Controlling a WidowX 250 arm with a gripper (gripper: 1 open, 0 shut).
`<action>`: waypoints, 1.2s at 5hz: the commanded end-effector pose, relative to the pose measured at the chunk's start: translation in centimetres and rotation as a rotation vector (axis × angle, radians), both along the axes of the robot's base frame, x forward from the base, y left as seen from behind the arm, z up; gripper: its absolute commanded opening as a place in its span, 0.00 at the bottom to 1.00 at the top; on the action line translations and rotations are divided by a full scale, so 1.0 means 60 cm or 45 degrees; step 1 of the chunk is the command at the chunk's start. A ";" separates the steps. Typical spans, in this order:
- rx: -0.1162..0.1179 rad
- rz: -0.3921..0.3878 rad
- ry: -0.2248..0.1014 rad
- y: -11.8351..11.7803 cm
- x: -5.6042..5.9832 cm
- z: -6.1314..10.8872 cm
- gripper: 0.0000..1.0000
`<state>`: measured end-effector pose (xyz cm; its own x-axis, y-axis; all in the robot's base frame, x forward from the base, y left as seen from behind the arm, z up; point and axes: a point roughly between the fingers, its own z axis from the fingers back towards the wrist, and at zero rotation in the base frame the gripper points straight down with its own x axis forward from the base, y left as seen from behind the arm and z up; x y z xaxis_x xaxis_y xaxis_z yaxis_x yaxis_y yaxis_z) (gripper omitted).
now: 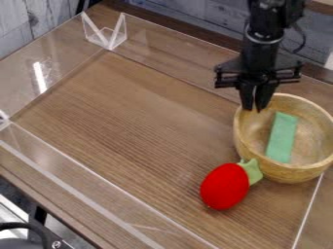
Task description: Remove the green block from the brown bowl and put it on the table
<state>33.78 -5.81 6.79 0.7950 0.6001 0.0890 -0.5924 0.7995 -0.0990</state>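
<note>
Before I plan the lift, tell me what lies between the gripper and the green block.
In the camera view, the upper left part of the brown bowl, its rim and pale inside, lies between the gripper and the green block.
</note>
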 end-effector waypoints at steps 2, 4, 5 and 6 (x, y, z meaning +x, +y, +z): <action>-0.018 0.125 -0.074 0.017 0.012 0.038 0.00; -0.033 0.200 -0.058 0.035 0.018 0.047 0.00; -0.039 0.178 -0.045 0.036 0.018 0.042 0.00; -0.043 0.220 -0.033 0.039 0.009 0.034 0.00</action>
